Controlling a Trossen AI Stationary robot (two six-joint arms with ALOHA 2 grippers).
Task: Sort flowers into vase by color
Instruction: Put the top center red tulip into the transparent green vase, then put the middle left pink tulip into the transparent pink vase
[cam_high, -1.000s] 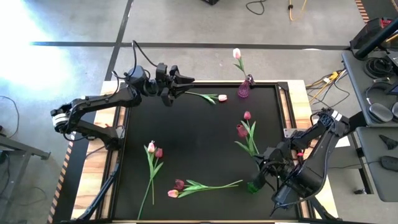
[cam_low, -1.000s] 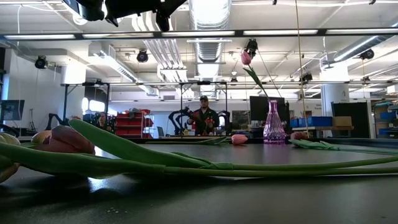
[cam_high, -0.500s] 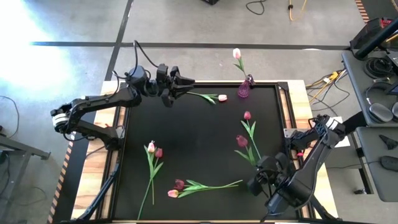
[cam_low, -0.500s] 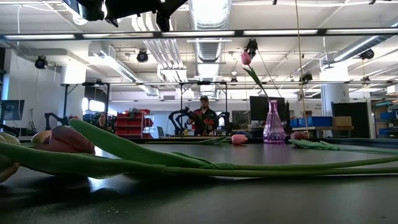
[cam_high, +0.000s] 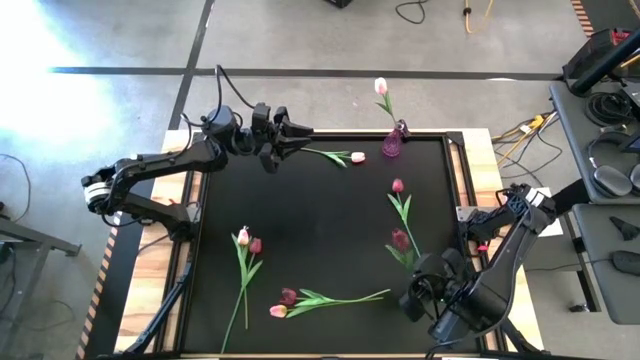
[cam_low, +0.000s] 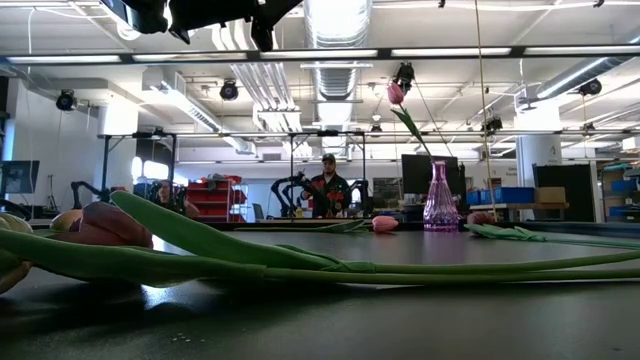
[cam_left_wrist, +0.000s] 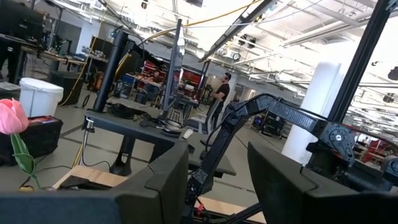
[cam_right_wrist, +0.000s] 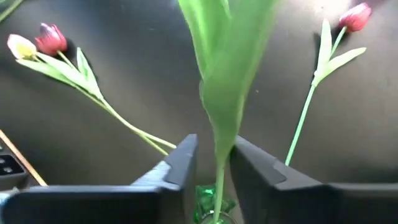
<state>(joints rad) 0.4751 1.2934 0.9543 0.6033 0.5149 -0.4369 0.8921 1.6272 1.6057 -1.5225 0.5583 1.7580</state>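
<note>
1. Right claw (cam_high: 418, 297) sat at about 5 o'clock on the black table (cam_high: 320, 215), over a green vase (cam_high: 407, 300).
2. In the right wrist view its fingers (cam_right_wrist: 177, 163) stood slightly apart on either side of a green stem (cam_right_wrist: 219, 180) that dropped into the green vase (cam_right_wrist: 211, 208); whether they touched the stem, cannot tell.
3. That stem's dark magenta tulip (cam_high: 400, 239) leaned up toward 12 o'clock from the vase.
4. Left claw (cam_high: 300, 129) hovered at about 11 o'clock near the table's far edge, fingers (cam_left_wrist: 158, 180) apart, nothing between them.
5. A pale pink tulip (cam_high: 357, 157) lay on the table just past the left claw, stem end toward it.
6. Purple vase (cam_high: 392, 144) stood at 1 o'clock with one pink tulip (cam_high: 381, 87) upright in it.
7. A loose magenta tulip (cam_high: 397, 186) lay at 3 o'clock.
8. A pink and magenta pair (cam_high: 248, 241) lay at 8 o'clock.
9. Another pair (cam_high: 283, 303) lay at 6 o'clock, stems pointing toward the green vase.
10. A person (cam_low: 325, 190) stood in the room behind the table.
</note>
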